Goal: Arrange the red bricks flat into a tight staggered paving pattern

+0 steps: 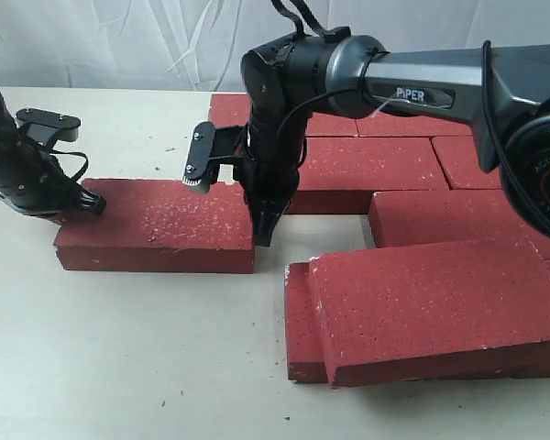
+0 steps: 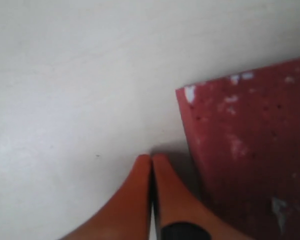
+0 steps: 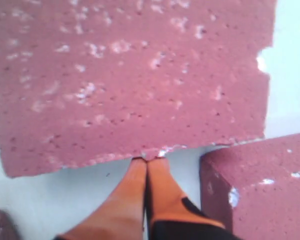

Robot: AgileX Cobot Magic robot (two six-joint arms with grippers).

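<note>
Here, one loose red brick (image 1: 156,238) is lying flat on the white worktop (image 1: 119,367), left of the middle and apart from the others. The left gripper (image 1: 90,205) is sitting low at the brick's left end, with its orange fingertips (image 2: 140,190) pressed together on nothing, just beside the brick's corner in the left wrist view; whether they are touching the brick, I cannot tell. The right gripper (image 1: 262,229) is pointing down at the brick's right end; its fingertips (image 3: 135,190) are likewise pressed together and empty, and their tips are touching the brick's chipped edge in the right wrist view. Toward the far right corner of the worktop, the laid red bricks (image 1: 376,165) are lying flat in staggered rows, edges meeting closely; nearer the front right edge, another red brick (image 1: 431,307) is resting askew on top of a lower brick (image 1: 302,330), overlapping it rather than lying beside it; a strip of bare worktop is separating the loose brick from this pair.
</note>
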